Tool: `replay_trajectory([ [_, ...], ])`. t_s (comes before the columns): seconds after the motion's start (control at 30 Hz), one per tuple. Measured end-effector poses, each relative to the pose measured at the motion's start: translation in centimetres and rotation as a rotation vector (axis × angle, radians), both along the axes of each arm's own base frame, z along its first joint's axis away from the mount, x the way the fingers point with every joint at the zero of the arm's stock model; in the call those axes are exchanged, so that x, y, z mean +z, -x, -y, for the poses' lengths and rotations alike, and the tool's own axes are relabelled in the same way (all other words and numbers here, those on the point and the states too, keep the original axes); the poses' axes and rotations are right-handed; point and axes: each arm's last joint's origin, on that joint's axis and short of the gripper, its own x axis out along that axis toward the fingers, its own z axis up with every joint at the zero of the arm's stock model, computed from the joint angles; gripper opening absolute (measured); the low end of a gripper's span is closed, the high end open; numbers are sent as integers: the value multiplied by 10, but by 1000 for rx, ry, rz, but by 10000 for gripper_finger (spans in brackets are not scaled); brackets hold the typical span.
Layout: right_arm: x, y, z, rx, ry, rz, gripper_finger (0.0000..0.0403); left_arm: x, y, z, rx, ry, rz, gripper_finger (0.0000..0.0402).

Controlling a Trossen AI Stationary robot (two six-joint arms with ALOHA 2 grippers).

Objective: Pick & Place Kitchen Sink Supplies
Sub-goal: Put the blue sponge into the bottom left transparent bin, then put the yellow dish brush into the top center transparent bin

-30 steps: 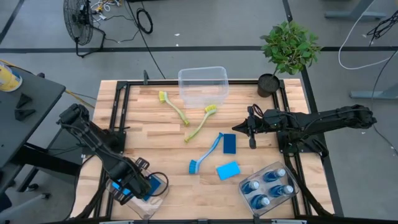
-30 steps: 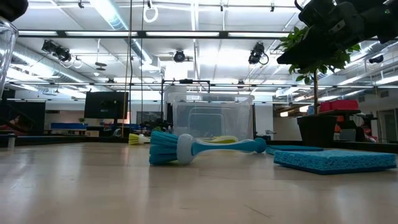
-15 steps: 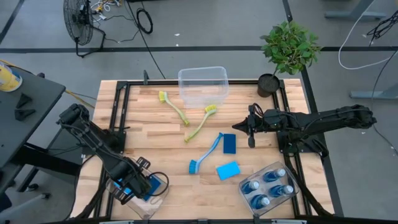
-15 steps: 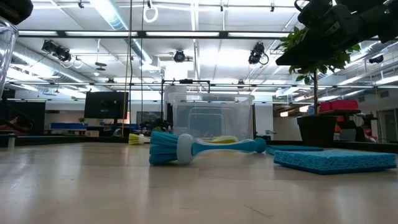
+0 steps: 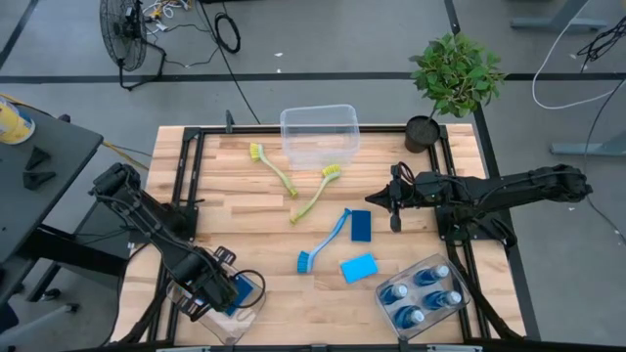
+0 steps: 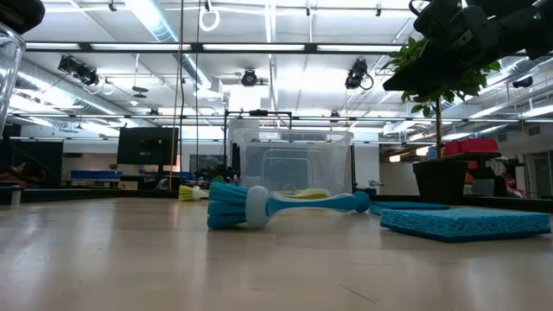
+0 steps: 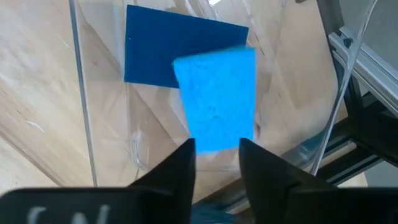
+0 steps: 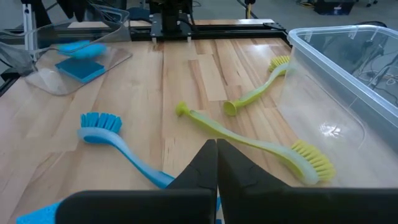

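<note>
My left gripper (image 5: 217, 290) hangs over a clear bin (image 5: 186, 311) at the table's near left corner, opening to let go of a light blue sponge (image 7: 214, 102). A dark blue sponge (image 7: 161, 50) lies flat in that bin. My right gripper (image 5: 394, 213) is shut and empty, right of the table's middle, above the wood. A blue brush (image 5: 323, 242), two yellow-green brushes (image 5: 274, 168) (image 5: 315, 193), a dark blue sponge (image 5: 360, 225) and a light blue sponge (image 5: 358, 267) lie flat on the table. Several blue bottles (image 5: 423, 291) stand in a clear bin near right. My left gripper no longer pinches the light blue sponge by one short end (image 7: 214, 142) between its two fingers, coming from above into the bin. The sponge reaches away from the fingers over the dark blue sponge. Whether its far end rests on that sponge I cannot tell.
An open clear bin (image 5: 319, 132) stands at the table's far edge, with a potted plant (image 5: 452, 78) at the far right corner. A black frame (image 5: 191, 176) runs along the table's sides. Bare wood lies left of the brushes.
</note>
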Motion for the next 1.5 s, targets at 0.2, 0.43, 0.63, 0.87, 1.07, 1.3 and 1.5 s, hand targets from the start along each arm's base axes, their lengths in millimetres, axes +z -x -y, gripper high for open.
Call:
replay_trajectory([
  [0.2,0,0,0,1,0,0,4,0,4,-4,-25,-28,-46,180],
  [0.43,0,0,0,5,-1,0,4,0,-1,-23,-56,-100,-103,192],
  [0.63,0,0,0,10,-7,0,4,9,-10,-45,13,-96,-94,192],
  [0.87,0,0,0,11,-5,0,4,38,-6,-82,96,-159,111,192],
  [1.07,0,0,0,10,-4,0,4,50,-8,-114,130,-261,225,192],
  [1.3,0,0,0,8,-3,0,4,51,-30,-151,203,-304,301,192],
  [1.5,0,0,0,8,-3,-2,4,54,-52,-191,365,-308,434,192],
])
